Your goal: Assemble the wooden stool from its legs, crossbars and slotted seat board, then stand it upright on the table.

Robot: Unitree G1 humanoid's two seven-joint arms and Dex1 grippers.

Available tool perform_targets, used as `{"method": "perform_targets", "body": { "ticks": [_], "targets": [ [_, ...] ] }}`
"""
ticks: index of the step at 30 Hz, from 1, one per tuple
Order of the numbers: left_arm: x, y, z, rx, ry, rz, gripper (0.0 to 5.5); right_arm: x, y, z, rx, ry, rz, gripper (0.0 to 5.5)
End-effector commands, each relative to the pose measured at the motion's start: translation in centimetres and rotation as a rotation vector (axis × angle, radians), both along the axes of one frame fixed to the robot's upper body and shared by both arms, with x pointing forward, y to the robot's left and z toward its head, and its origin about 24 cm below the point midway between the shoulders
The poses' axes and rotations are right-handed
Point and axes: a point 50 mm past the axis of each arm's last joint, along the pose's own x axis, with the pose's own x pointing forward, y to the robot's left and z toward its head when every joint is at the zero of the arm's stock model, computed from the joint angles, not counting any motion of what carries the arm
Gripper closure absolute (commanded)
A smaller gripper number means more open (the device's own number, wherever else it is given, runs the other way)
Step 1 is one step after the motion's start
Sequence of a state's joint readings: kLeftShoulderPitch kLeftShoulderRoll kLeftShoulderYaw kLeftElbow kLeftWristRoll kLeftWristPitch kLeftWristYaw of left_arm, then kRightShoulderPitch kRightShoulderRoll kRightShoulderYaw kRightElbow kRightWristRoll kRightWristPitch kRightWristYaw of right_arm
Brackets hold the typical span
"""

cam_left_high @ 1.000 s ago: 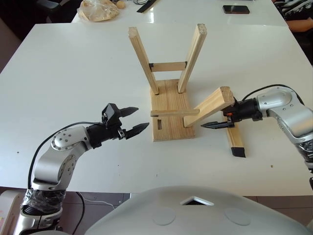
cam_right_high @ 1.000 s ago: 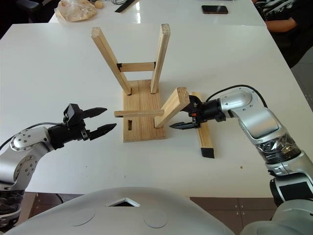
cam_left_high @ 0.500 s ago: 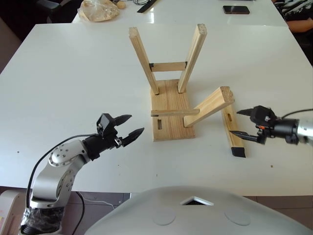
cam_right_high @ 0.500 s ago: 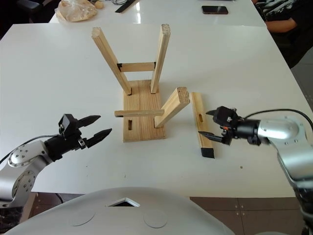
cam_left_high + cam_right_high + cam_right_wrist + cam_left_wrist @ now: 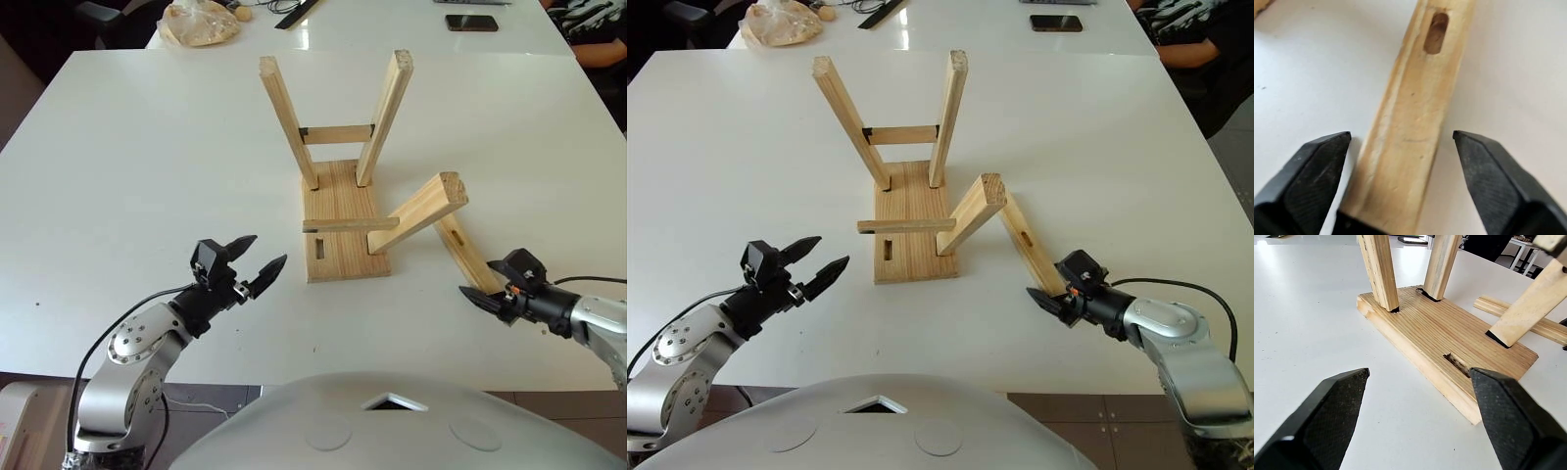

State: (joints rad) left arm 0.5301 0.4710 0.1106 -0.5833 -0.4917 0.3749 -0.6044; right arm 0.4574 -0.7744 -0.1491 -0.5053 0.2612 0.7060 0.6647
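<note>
**A:** Head camera first. Where does everything sit?

**B:** The seat board point(image 5: 341, 204) lies flat on the table point(image 5: 147, 147), with two upright legs point(image 5: 289, 122) and a crossbar point(image 5: 338, 133) socketed at its far end. A third leg point(image 5: 416, 213) leans tilted from the near right slot, and its second crossbar point(image 5: 333, 225) pokes left over the board. The loose leg point(image 5: 462, 250) lies to the right, its near end between the spread fingers of the right gripper point(image 5: 477, 277). The left gripper point(image 5: 269, 249) hangs spread and empty near the board's near left corner.

**A:** Left wrist camera?

**B:** The empty slot point(image 5: 1457, 363) lies ahead, between wide fingertips point(image 5: 1327, 416).

**A:** Right wrist?

**B:** The pads point(image 5: 1308, 176) flank the leg, and neither touches it. I'd close squarely across its sides and keep the mortise point(image 5: 1436, 33) turned toward that second crossbar.

**A:** Surroundings?

**B:** A white tabletop. Behind it, a second table point(image 5: 392, 20) carries a bag point(image 5: 199, 20) and a phone point(image 5: 470, 22).
</note>
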Motion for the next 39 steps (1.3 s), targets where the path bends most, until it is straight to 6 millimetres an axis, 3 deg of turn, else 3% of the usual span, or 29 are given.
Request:
{"method": "perform_targets", "body": {
  "ticks": [1, 8, 11, 13, 16, 19, 23, 27, 29, 33, 39],
  "targets": [
    [0.3, -0.1, 0.0, 0.022, -0.01, 0.006, 1.7, -0.3, -0.9, -1.6, -0.044, 0.037, -0.074, 1.65],
    [0.6, 0.7, 1.4, 0.004, -0.076, 0.098, 1.7, -0.4, -1.6, -1.0, -0.015, 0.065, -0.036, 2.67],
    [1.9, 2.6, 2.6, 0.057, -0.161, 0.246, 1.7, -0.2, -1.6, -0.7, 0.006, 0.074, -0.017, 3.1],
    [3.0, 4.1, 4.1, 0.08, -0.229, 0.366, 1.7, 0.2, -1.4, -0.3, 0.038, 0.062, -0.006, 3.43],
    [4.4, 5.0, 7.1, 0.081, -0.34, 0.443, 1.7, 1.9, -0.9, 1.3, 0.118, -0.02, 0.031, 3.45],
    [5.8, 3.8, 10.7, 0.026, -0.445, 0.367, 1.7, 5.3, -0.9, 4.7, 0.193, -0.175, 0.071, 3.45],
    [6.3, 0.2, 15.8, -0.174, -0.572, 0.075, 1.7, 8.8, -0.8, 10.5, 0.362, -0.351, 0.113, 3.45],
    [6.3, -3.3, 18.8, -0.332, -0.588, -0.199, 1.7, 8.5, 1.3, 16.8, 0.716, -0.482, 0.292, 3.45],
    [6.4, -5.1, 19.2, -0.369, -0.562, -0.324, 1.7, 7.8, 2.8, 18.8, 0.853, -0.499, 0.419, 3.45],
    [6.0, -7.7, 19.7, -0.465, -0.508, -0.541, 1.2, 6.5, 5.7, 20.3, 1.003, -0.429, 0.656, 3.45],
    [6.1, -8.5, 19.8, -0.489, -0.442, -0.673, 1.2, 6.3, 8.1, 21.2, 1.031, -0.315, 0.824, 3.45]
  ]
}}
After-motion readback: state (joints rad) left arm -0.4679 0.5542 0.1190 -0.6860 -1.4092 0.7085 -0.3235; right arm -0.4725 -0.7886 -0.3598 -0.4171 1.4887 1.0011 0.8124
